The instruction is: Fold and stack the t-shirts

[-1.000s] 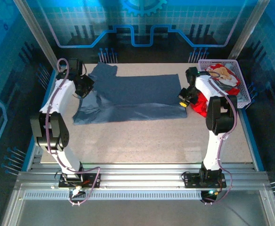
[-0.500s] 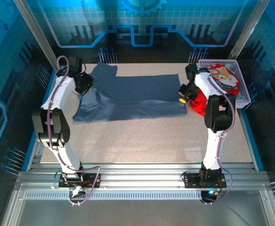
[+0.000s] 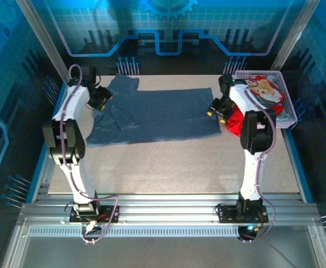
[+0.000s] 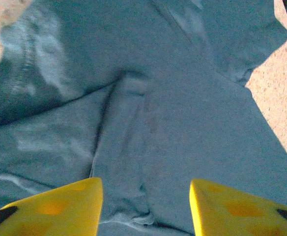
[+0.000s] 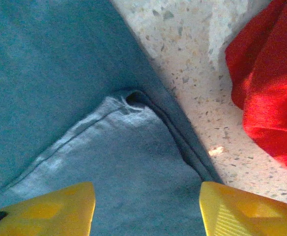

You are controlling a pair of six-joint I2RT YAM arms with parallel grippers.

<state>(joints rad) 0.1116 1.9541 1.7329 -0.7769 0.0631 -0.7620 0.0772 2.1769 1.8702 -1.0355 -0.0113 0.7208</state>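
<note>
The blue t-shirt (image 3: 157, 114) lies spread out on the table (image 3: 168, 162). The left gripper (image 3: 100, 100) hangs over the shirt's left end, its yellow fingers (image 4: 60, 201) apart and holding nothing. The right gripper (image 3: 214, 110) hangs over a folded corner at the shirt's right end, fingers apart too. The red t-shirt (image 3: 236, 120) lies just right of the blue one, spilling from the basket (image 3: 289, 114).

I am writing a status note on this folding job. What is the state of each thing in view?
blue t-shirt: flat on the table, partly folded.
red t-shirt: crumpled, hanging from the basket onto the table.
basket: upright, holding part of the red t-shirt.
left gripper: open over the blue t-shirt, holding nothing.
right gripper: open over the blue t-shirt's corner, holding nothing.
</note>
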